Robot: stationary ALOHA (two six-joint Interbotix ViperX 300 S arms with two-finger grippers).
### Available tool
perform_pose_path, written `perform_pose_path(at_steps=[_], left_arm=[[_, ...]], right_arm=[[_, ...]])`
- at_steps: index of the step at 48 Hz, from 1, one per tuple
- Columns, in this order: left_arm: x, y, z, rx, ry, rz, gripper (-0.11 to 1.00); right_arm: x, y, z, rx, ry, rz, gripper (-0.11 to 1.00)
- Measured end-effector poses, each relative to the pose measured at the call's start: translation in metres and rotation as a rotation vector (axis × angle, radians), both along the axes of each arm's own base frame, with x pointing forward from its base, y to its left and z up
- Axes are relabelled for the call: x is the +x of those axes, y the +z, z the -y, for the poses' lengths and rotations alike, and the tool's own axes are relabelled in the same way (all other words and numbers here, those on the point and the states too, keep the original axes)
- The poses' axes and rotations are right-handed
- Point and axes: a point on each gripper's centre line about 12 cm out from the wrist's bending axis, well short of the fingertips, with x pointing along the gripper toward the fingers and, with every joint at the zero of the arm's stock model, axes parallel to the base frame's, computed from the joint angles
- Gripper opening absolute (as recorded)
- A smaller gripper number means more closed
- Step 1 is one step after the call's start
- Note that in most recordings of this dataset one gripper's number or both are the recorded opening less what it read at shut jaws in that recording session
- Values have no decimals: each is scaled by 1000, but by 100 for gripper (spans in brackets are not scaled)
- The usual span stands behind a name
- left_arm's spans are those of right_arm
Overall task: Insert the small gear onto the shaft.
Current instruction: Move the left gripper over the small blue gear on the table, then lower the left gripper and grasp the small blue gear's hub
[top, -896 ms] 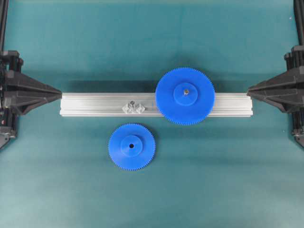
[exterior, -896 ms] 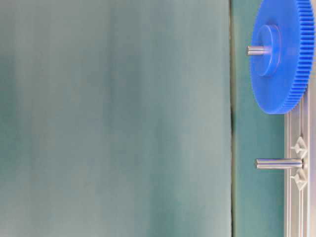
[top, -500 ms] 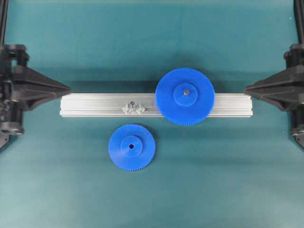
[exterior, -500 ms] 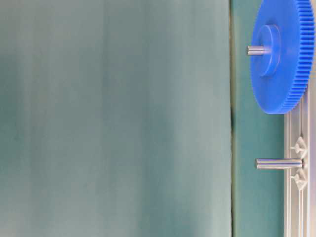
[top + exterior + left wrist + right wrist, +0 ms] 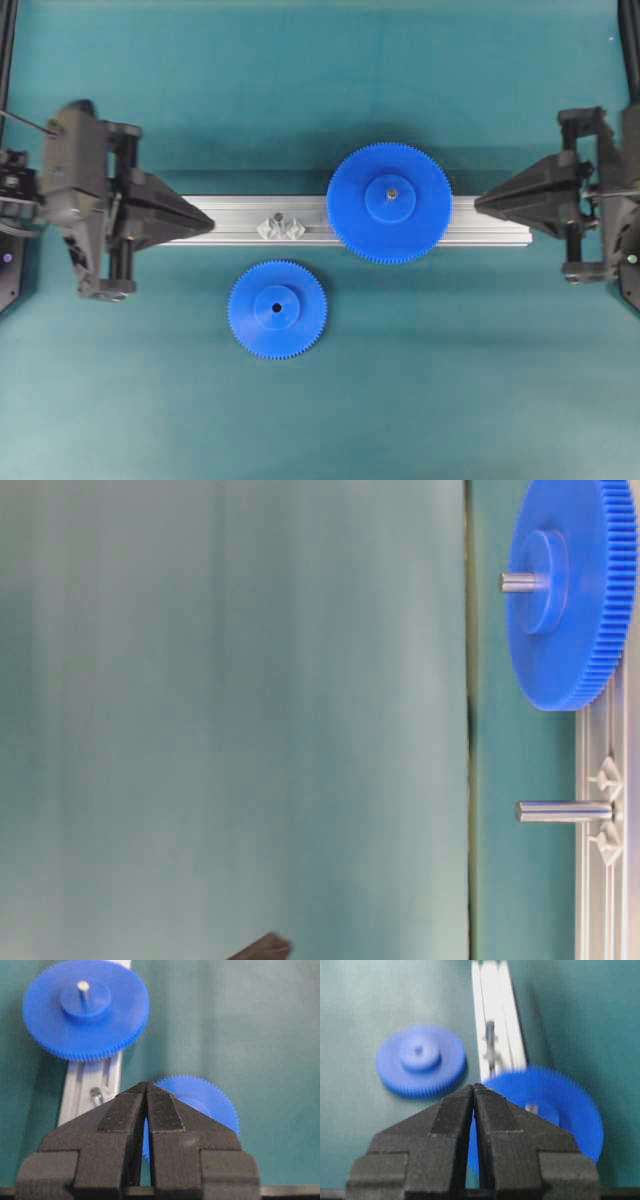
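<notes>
Overhead view: flat blue fine-toothed small gear (image 5: pixel 277 309), raised hub, centre hole; both pincers together, empty.

A larger blue gear (image 5: pixel 390 203) sits on its own pin on a long aluminium rail (image 5: pixel 480 222), toward the rail's right end. The rail lies across the middle of the teal-covered bench (image 5: pixel 450 400).

The left gripper (image 5: pixel 208 221) and the right gripper (image 5: pixel 480 204) are pointing inward toward each other from opposite sides, both tilted partly downward, jaws pressed together and gripping nothing.
</notes>
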Motion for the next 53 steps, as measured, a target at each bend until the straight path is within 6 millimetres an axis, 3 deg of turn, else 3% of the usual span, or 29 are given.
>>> perform_pose_path(at_steps=[10,15,19,27,30,53], left_arm=[[11,-14,8,-2,-25,-83,8],[21,-23,14,1,-40,-130,19],[29,-30,17,3,-47,-158,36],[44,-43,29,-5,-73,-206,82],[50,-51,32,-4,-78,-231,91],[87,-114,38,13,-82,-407,93]], right_arm=[[-2,-34,2,31,-14,-240,13],[-1,-45,2,41,-19,-307,13],[2,-46,2,44,-23,-306,13],[7,-41,4,43,-29,-245,13],[7,-40,4,44,-32,-237,13],[8,-39,6,45,-39,-225,13]])
